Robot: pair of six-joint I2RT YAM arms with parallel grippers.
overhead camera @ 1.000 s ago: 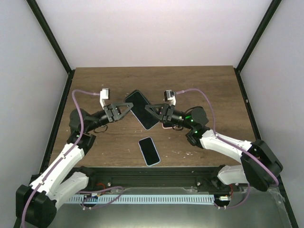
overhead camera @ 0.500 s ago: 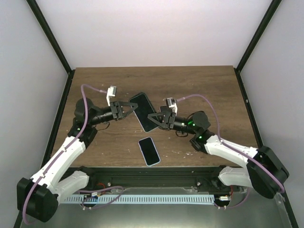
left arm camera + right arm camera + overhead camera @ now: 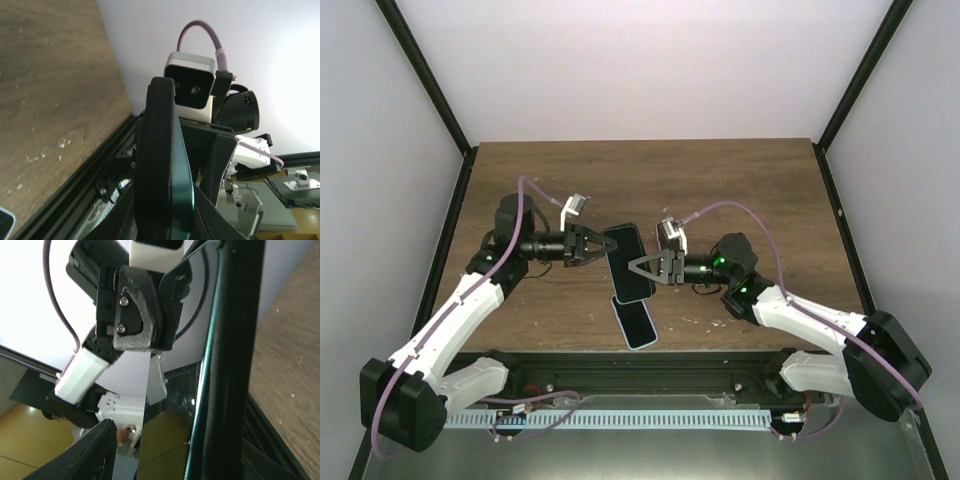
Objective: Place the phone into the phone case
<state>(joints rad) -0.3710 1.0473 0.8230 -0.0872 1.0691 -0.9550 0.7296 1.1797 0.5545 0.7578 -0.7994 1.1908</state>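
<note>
While the left pincer [image 3: 598, 245] is pinched shut on the shiny dark flat phone with a blue-green edge [image 3: 625, 258], that phone hangs in the air in the middle of the frame, above the brown wooden table [image 3: 750, 180]. The right pincer [image 3: 642, 268] sits at the phone's other side with its jaws apart. Its own wrist view shows a gap between one finger and the phone, so I think it is not gripping. The black phone case with a pale blue rim [image 3: 636, 322] lies flat on the table at the bottom middle of the top view. The phone's lower end covers the case's top end there. Both long sides run up and down the frame and lean the same way. The right pincer is nearer the case. I count one phone, one case, one other flat thing and two pincers.
</note>
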